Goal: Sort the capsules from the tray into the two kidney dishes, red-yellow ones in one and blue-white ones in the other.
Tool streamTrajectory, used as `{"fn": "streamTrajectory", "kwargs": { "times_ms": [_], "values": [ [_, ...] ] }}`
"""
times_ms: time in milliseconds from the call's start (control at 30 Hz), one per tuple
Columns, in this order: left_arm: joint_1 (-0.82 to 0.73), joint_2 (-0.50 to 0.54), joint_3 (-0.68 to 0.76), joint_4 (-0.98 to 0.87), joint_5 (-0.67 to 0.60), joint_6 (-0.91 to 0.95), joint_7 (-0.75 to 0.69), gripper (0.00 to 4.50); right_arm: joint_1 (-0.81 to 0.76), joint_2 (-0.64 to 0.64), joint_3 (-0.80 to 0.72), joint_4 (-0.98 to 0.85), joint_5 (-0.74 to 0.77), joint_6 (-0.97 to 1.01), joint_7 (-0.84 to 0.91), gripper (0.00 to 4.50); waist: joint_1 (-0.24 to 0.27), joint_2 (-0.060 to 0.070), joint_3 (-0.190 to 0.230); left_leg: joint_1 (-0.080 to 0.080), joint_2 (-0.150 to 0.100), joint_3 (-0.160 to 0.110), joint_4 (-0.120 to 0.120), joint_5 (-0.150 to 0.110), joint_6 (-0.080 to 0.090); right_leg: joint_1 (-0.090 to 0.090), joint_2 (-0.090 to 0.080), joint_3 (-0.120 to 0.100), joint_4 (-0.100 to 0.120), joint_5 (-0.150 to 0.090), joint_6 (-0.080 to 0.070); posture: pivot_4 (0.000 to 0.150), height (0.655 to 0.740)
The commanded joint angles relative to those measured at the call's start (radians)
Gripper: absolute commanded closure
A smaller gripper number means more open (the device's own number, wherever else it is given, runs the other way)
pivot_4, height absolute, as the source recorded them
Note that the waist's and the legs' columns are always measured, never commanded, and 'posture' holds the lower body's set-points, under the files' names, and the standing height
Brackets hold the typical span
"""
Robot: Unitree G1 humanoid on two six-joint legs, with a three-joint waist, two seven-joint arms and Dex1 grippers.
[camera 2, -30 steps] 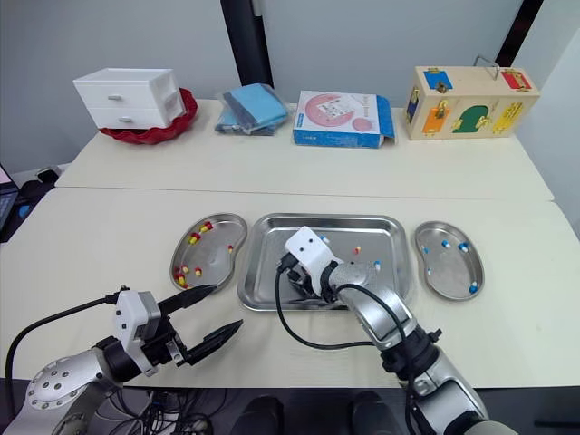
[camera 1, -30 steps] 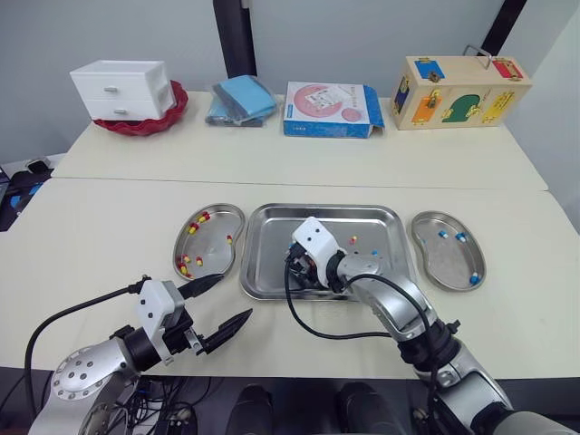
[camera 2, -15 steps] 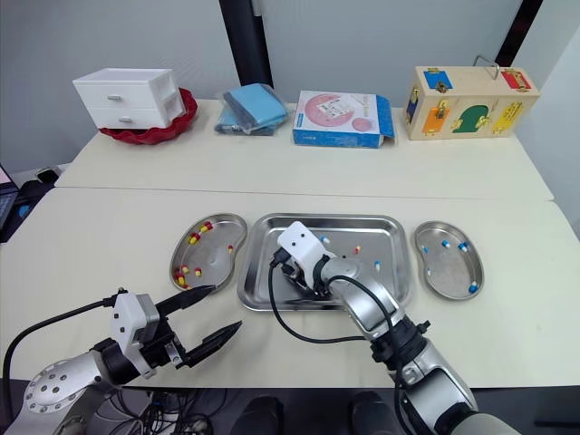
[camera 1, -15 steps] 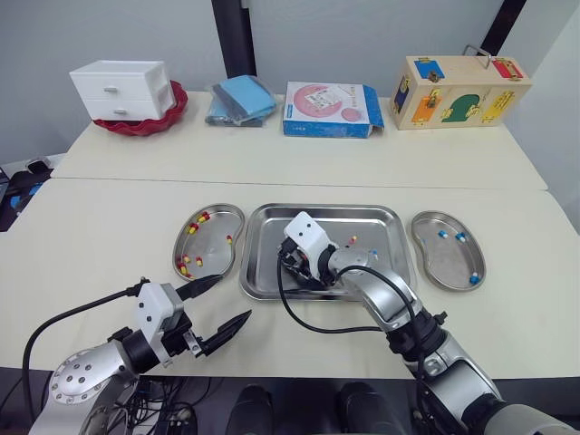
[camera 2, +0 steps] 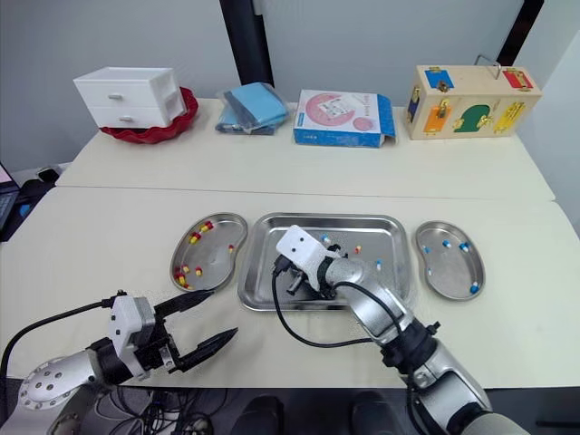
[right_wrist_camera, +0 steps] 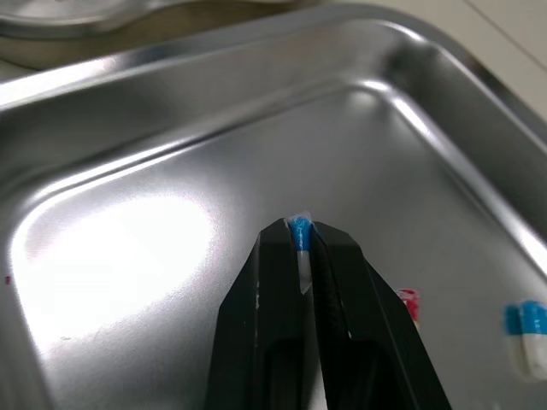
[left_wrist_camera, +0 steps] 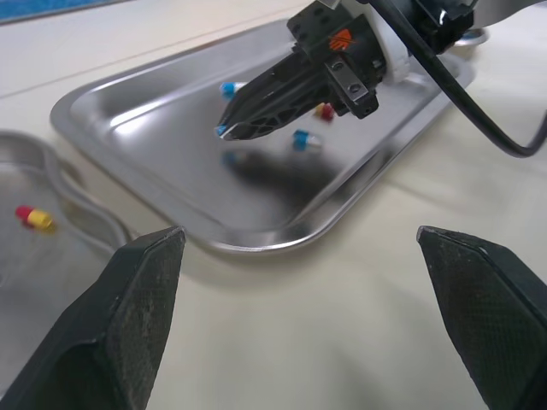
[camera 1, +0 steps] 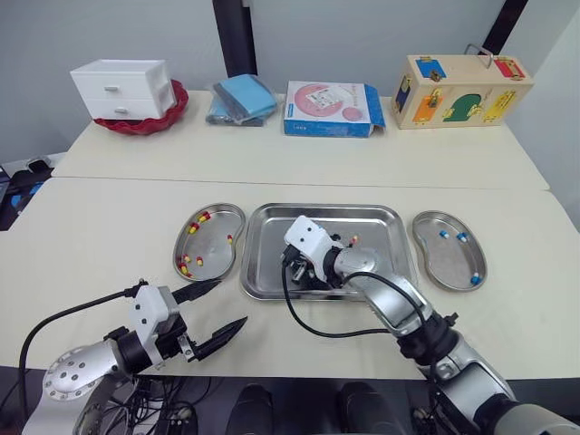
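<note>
One blue-white capsule (right_wrist_camera: pixel 299 231) is pinched at the very tips of the right hand (left_wrist_camera: pixel 225 130), whose fingers are closed down to a sliver with just the blue end poking out. The hand hangs low over the tray (camera 1: pixel 265 240), nose-down. The shadow on the steel beneath it suggests the capsule is lifted clear of the floor rather than resting there. A fingertip grip suits something so small and slippery. Its likely destination is the right kidney dish (camera 1: pixel 444 258), which already holds blue-white capsules; the left kidney dish (camera 1: pixel 213 249) holds red-yellow ones. Others lie loose in the tray: a spare blue-white capsule (left_wrist_camera: pixel 304 141) and, close to the hand, a reddish capsule (left_wrist_camera: pixel 323 111), probably red-yellow, though it is partly hidden. The left hand (camera 1: pixel 231 302) hovers spread wide and empty over the worktop (camera 1: pixel 91 236) near its front edge, out of the way.
</note>
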Motion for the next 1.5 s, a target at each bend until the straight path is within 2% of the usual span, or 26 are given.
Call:
{"fn": "streamTrajectory", "kwargs": {
  "times_ms": [33, 200, 300, 433, 500, 700, 967, 1033, 1300, 1467, 1500],
  "values": [
    [-0.021, 0.031, -0.006, -0.010, -0.052, -0.016, -0.084, 0.00, 0.048, -0.050, -0.071, -0.207, 0.057, 0.045, 0.053, 4.48, 0.000, 0.000, 0.000, 0.000, 0.000, 0.000, 0.000, 0.000, 0.000, 0.000, 0.000, 0.000, 0.000, 0.000, 0.000, 0.150, 0.7400],
    [-0.088, 0.029, -0.041, 0.009, -0.076, -0.015, -0.127, 0.00, 0.193, -0.173, -0.231, -0.436, 0.140, 0.089, 0.099, 4.48, 0.006, 0.000, 0.000, 0.000, 0.000, 0.000, 0.000, 0.000, 0.000, 0.001, 0.000, 0.000, -0.001, 0.000, 0.000, 0.150, 0.7400],
    [-0.122, 0.010, -0.062, 0.035, -0.069, -0.059, -0.160, 0.00, 0.292, -0.217, -0.378, -0.532, 0.193, 0.116, 0.096, 4.48, 0.003, 0.001, 0.001, 0.000, 0.000, 0.000, 0.000, 0.000, 0.000, 0.001, 0.000, 0.000, -0.001, 0.000, 0.000, 0.150, 0.7400],
    [-0.138, -0.005, -0.079, 0.067, -0.061, -0.097, -0.187, 0.00, 0.381, -0.256, -0.503, -0.595, 0.237, 0.142, 0.089, 4.48, -0.001, 0.001, 0.001, 0.000, 0.000, 0.001, -0.001, 0.000, 0.000, 0.001, 0.000, 0.000, -0.001, 0.000, 0.000, 0.150, 0.7400],
    [-0.152, -0.020, -0.089, 0.099, -0.056, -0.120, -0.193, 0.00, 0.458, -0.266, -0.613, -0.625, 0.257, 0.151, 0.081, 4.48, 0.000, 0.001, 0.001, 0.000, 0.000, 0.001, -0.001, 0.000, 0.000, 0.001, 0.000, 0.001, -0.001, 0.000, 0.000, 0.150, 0.7400],
    [-0.177, -0.038, -0.112, 0.140, -0.052, -0.170, -0.227, 0.00, 0.617, -0.257, -0.860, -0.615, 0.277, 0.147, 0.021, 4.48, 0.005, 0.001, 0.001, 0.000, -0.001, 0.001, 0.000, 0.000, 0.000, 0.002, 0.000, 0.001, -0.002, -0.001, 0.000, 0.150, 0.7400],
    [-0.202, -0.042, -0.129, 0.146, -0.054, -0.175, -0.234, 0.00, 0.650, -0.238, -0.948, -0.510, 0.283, 0.137, -0.059, 4.48, -0.001, 0.001, 0.001, 0.001, 0.000, 0.002, -0.001, 0.000, 0.000, 0.001, 0.000, 0.002, -0.001, -0.001, 0.000, 0.150, 0.7400],
    [-0.208, -0.042, -0.130, 0.141, -0.055, -0.172, -0.230, 0.00, 0.648, -0.237, -0.953, -0.500, 0.289, 0.129, -0.067, 3.84, 0.000, 0.001, 0.001, 0.001, 0.000, 0.002, -0.001, 0.000, 0.000, 0.001, 0.000, 0.002, -0.001, -0.001, 0.000, 0.150, 0.7400],
    [-0.217, -0.053, -0.130, 0.115, -0.062, -0.165, -0.197, 0.00, 0.656, -0.244, -0.962, -0.491, 0.330, 0.078, -0.067, 1.74, 0.000, 0.001, 0.001, 0.001, 0.000, 0.002, -0.001, 0.000, 0.000, 0.002, 0.000, 0.002, -0.001, -0.001, 0.000, 0.150, 0.7400],
    [-0.211, -0.058, -0.123, 0.103, -0.058, -0.159, -0.164, 0.00, 0.694, -0.277, -0.938, -0.501, 0.325, -0.013, -0.030, 0.08, 0.001, 0.001, 0.001, 0.001, 0.000, 0.002, -0.001, 0.000, 0.000, 0.002, 0.000, 0.002, -0.001, -0.001, 0.000, 0.150, 0.7400],
    [-0.210, -0.058, -0.124, 0.101, -0.056, -0.159, -0.158, 0.00, 0.703, -0.284, -0.934, -0.500, 0.323, -0.032, -0.025, 0.03, 0.001, 0.001, 0.001, 0.000, 0.000, 0.002, -0.001, 0.000, 0.000, 0.002, 0.000, 0.002, -0.001, -0.001, 0.000, 0.150, 0.7400]
  ]
}}
